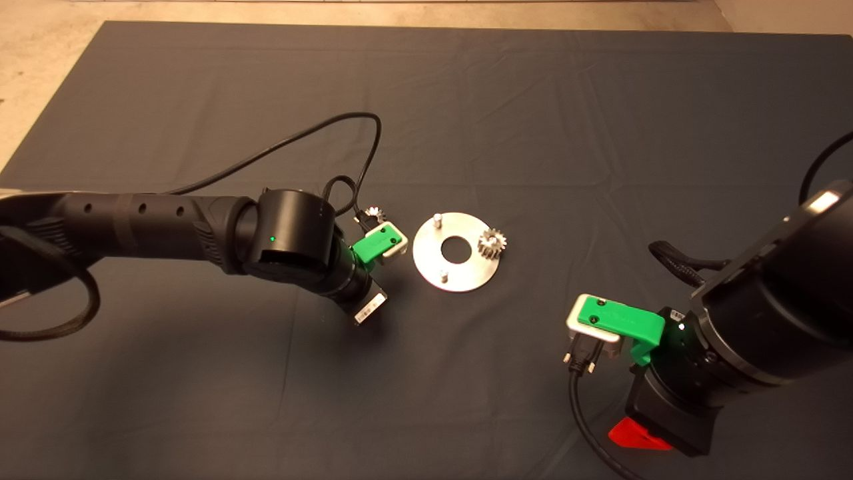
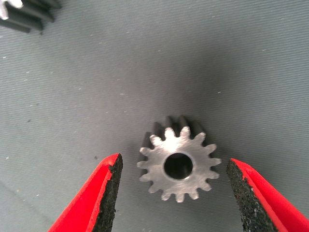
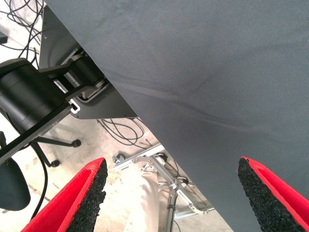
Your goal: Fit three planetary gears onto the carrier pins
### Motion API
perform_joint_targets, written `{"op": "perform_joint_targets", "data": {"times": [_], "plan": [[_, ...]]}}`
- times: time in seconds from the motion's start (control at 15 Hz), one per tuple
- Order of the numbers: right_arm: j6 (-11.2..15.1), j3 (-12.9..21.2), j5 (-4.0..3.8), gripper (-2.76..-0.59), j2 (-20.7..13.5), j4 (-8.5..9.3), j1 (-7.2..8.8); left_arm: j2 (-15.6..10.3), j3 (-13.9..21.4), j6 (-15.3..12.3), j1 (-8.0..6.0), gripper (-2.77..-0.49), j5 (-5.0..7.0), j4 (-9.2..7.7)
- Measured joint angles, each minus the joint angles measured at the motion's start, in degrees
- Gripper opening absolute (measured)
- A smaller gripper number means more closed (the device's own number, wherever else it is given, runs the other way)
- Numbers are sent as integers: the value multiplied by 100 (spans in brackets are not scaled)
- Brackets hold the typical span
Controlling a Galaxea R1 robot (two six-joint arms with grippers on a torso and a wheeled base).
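The round silver disc [image 1: 456, 263] lies mid-mat with two bare carrier pins [image 1: 438, 218] [image 1: 442, 273] standing on it. One planetary gear [image 1: 492, 243] sits on the disc's right side. My left gripper [image 1: 381, 241] hovers just left of the disc, pointing down. In the left wrist view it [image 2: 174, 166] is open, and a second gear [image 2: 178, 164] lies flat on the mat between its fingers, touching neither pad. Another gear [image 2: 24, 12] shows at that view's corner. A gear [image 1: 373, 213] peeks out behind the left gripper in the head view.
My right gripper [image 1: 640, 437] waits at the mat's lower right edge, open [image 3: 172, 169]; its wrist view shows the mat's edge, cables and a chair base on the floor. A black cable [image 1: 320, 133] loops over the mat behind the left arm.
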Motion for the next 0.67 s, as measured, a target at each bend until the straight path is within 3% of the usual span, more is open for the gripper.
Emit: {"op": "perform_joint_targets", "data": {"times": [0.27,0.53,0.67], "plan": [[0,0,0,-136,0,0,2,0,0,-16,121,-173,-58,4],[-4,0,0,-136,0,0,1,0,0,-15,122,-173,-62,2],[-4,0,0,-136,0,0,2,0,0,-14,122,-188,-60,4]]}}
